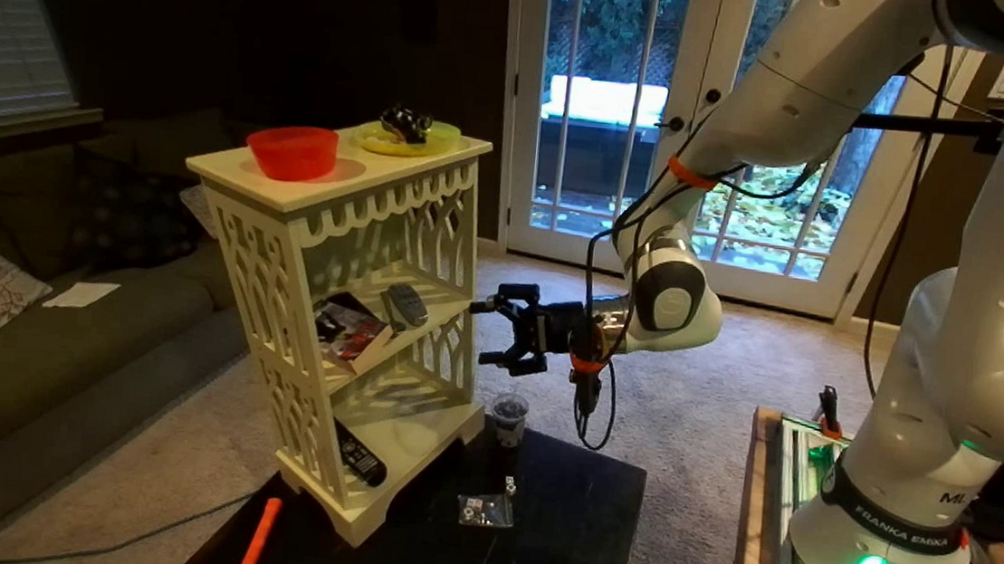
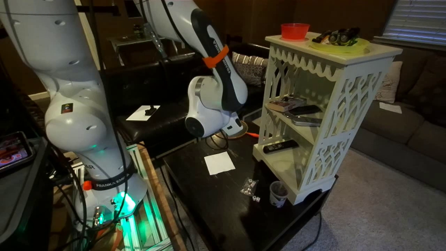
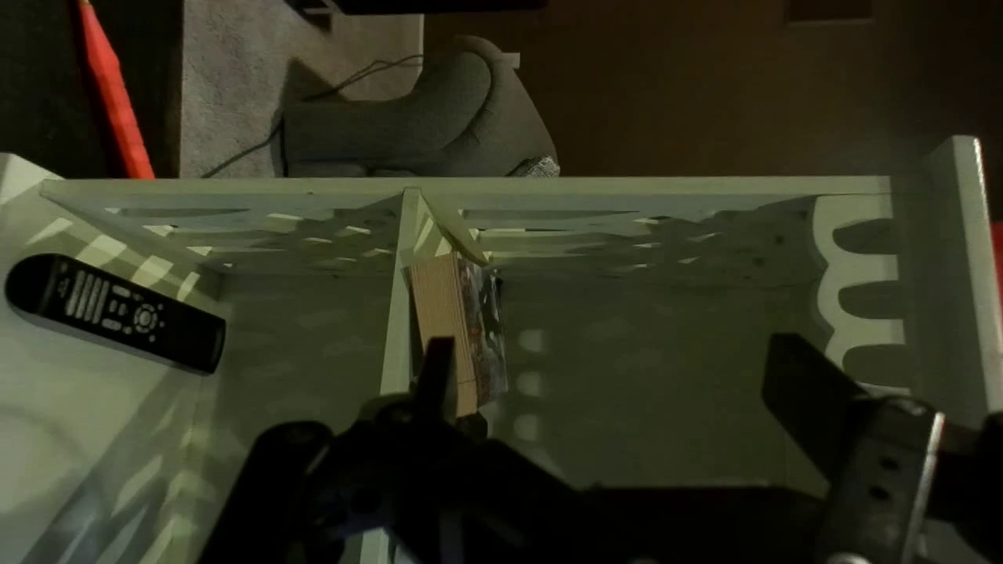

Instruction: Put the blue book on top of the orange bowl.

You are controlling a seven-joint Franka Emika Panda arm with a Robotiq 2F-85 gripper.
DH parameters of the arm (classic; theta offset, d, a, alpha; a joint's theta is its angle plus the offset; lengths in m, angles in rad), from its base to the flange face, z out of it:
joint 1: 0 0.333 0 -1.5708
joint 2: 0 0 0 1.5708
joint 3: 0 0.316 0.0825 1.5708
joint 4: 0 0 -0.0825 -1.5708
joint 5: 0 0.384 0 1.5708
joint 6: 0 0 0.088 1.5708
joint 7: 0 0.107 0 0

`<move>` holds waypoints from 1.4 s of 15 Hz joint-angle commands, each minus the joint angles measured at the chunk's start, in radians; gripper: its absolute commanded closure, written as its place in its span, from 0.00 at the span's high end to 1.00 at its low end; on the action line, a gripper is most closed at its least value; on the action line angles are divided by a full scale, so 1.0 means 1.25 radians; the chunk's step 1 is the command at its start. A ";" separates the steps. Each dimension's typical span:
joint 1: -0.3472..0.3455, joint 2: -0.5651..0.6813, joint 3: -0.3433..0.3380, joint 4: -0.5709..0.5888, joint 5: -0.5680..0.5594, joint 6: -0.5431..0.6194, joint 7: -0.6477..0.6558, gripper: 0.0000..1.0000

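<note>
The book (image 1: 354, 333) lies in the middle part of the shelf (image 1: 417, 420), close to one side, and its cover looks dark with some red. The bowl (image 1: 291, 155) is red-orange and sits on top of the shelf, at that same side. The claw (image 1: 485, 332) is out in front of the shelf and points at it. Its two fingers (image 3: 807, 392) are spread wide and hold nothing. A gray thing (image 1: 405, 304) lies in the shelf's middle part too. A remote (image 3: 117, 313) lies in the shelf's bottom part. A yellow plate (image 2: 339, 49) with a dark thing (image 2: 343, 36) on it shares the shelf's top. A cup (image 1: 509, 421) stands on the black table (image 1: 572, 515) just beside the shelf
</note>
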 commanded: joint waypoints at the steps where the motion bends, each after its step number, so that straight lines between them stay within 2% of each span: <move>1: -0.001 0.001 -0.001 0.000 -0.003 -0.001 0.001 1.00; 14: -0.001 0.001 -0.001 0.000 -0.003 -0.001 0.001 1.00; 18: -0.071 -0.021 -0.076 -0.001 -0.002 -0.024 0.005 1.00; 21: -0.109 -0.040 -0.116 -0.008 -0.002 0.003 -0.007 1.00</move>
